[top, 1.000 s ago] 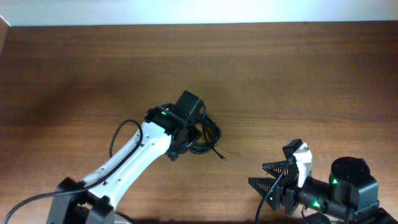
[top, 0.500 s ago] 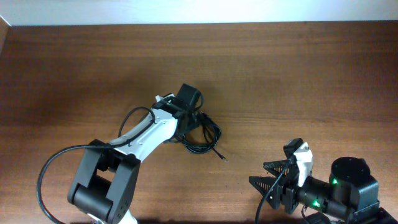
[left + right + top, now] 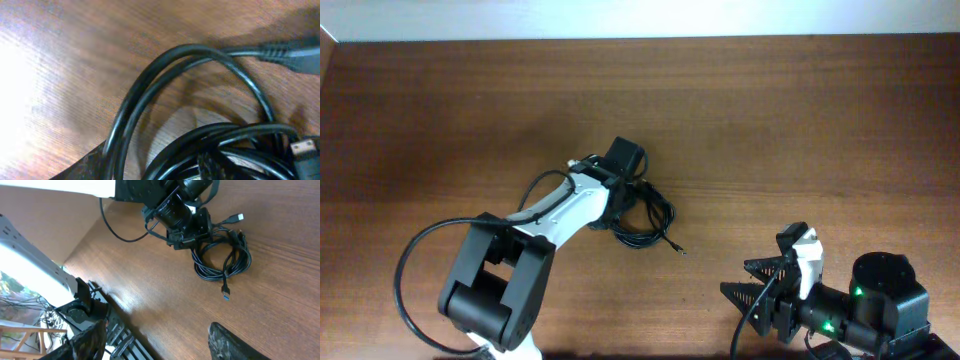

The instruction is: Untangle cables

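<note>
The cables [image 3: 650, 214] lie bunched in a loose black coil at the middle of the wooden table, with one plug end [image 3: 676, 249] sticking out toward the right front. My left gripper [image 3: 620, 207] is down on the left side of the coil, open. In the left wrist view its fingertips [image 3: 84, 166] straddle several cable strands [image 3: 200, 100] close up, and a metal plug [image 3: 305, 148] lies at the right. My right gripper [image 3: 760, 290] is open and empty near the front right. From there the coil [image 3: 222, 260] shows far off under the left gripper [image 3: 187, 227].
The left arm's thick black supply cable [image 3: 410, 270] loops at the front left. The right arm's base [image 3: 885, 300] sits at the front right corner. The table's left edge and arm mount [image 3: 85, 307] show in the right wrist view.
The left arm's elbow has swung in toward the middle of the table while its gripper stayed at the coil's left side. The coil has barely shifted. The right arm has not moved.
</note>
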You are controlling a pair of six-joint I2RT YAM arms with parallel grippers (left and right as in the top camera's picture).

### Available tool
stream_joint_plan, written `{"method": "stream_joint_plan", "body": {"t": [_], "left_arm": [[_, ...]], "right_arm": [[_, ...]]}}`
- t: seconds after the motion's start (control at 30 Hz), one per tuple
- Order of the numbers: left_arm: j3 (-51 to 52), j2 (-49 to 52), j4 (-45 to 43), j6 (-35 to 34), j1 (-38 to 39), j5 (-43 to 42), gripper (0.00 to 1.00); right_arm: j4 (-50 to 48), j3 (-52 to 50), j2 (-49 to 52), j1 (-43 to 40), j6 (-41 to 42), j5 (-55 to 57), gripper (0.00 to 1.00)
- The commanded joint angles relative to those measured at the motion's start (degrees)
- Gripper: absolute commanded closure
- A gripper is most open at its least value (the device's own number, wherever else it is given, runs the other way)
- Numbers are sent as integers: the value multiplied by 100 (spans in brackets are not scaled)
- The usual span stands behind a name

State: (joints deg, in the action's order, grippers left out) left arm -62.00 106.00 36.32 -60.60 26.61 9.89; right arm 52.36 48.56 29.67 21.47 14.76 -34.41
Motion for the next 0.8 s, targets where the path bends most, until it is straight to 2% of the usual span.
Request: {"method": "stream_joint_plan", "body": {"t": [0.0,0.07,0.1,0.17,0.2,0.23,0.27,0.3,0.4,0.43,0.47,0.53,0.57,0.6,0.63,0.67,0.77], "left_arm": [[844,280,-13,-1123,-15,-138,55],[1060,280,-177,-1119,-15,-289,96],[1064,280,-160,-1080,-15,-304,100],[994,258,-173,-535,-24,-286,100],[636,72,63,483,-28,-369,100],[227,-269,603,944,-26,-369,100],[-79,-647,1025,1130,-26,-411,100],[-304,-1043,1320,1147,-26,-535,100],[-374,-2267,1213,1141,-26,-1303,100],[-374,-2723,1104,1141,-26,-1539,100],[-374,-3016,1084,981,-26,-1622,100],[-374,-3512,1088,-17,-26,-1659,100],[-374,-3595,1088,-442,-26,-1709,100],[-374,-3620,1088,-887,-26,-1762,100],[-374,-3615,1093,-1257,-26,-1812,100],[-374,-3617,1091,-1969,-26,-1814,100],[-374,-3617,1088,-2949,-26,-2382,100]], "right_arm": [[-9,74,-31,26,-39,66,35],[-9,74,-31,26,-37,66,35],[-7,74,-31,26,-37,63,36],[-4,74,-31,26,-37,63,36],[-9,74,-31,26,-37,66,36],[-9,74,-31,26,-37,66,32],[-11,74,-31,26,-37,63,22],[-11,74,-31,26,-35,61,19],[-179,74,68,26,658,66,9],[-319,74,208,26,1252,68,5],[-380,74,376,26,1707,68,5],[-372,74,940,28,2796,61,6],[-374,74,1241,28,3292,39,10],[-378,74,1491,33,3442,42,19],[-376,74,1716,33,3442,26,23],[-413,74,2111,33,3432,-94,23],[-1045,74,2643,109,3353,-87,22]]}}
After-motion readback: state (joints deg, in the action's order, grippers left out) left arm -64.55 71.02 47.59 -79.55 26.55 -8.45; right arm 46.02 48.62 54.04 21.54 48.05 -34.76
